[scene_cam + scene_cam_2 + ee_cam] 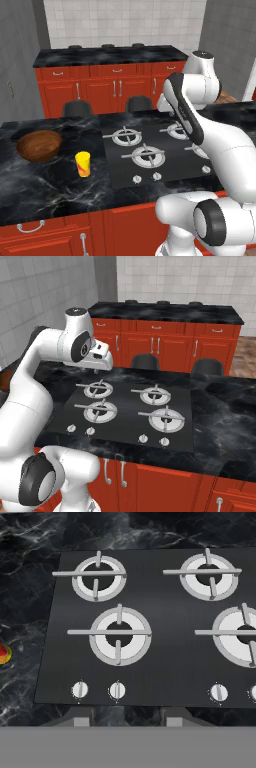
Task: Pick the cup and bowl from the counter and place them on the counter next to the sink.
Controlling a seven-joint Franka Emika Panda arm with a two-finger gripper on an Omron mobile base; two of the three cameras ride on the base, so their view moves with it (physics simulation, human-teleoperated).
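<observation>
Progress: nothing of the task appears done. The cup [83, 164], yellow with an orange-red patch, stands upright on the black marble tabletop [45, 190] just left of the hob [150, 152]. The bowl [39, 145], dark brown wood, rests on the same tabletop to the cup's left and a little further back, near it but not touching. Neither is lifted or gripped.

The claw [96, 371] hangs above the front left part of the hob, well apart from both items. In the hand view its fingertips [80, 716] sit apart with nothing between them; whether it is fully released I cannot tell. A sliver of the cup shows at the left edge of that view.

The sink is not seen, so the destination cannot be assessed. Remaining, by my judgement: reach the cup, grasp it, carry it to the sink side, then repeat for the bowl.

Markings: no brand, label or legible writing on cup, bowl, hob or cabinets [95, 90].
</observation>
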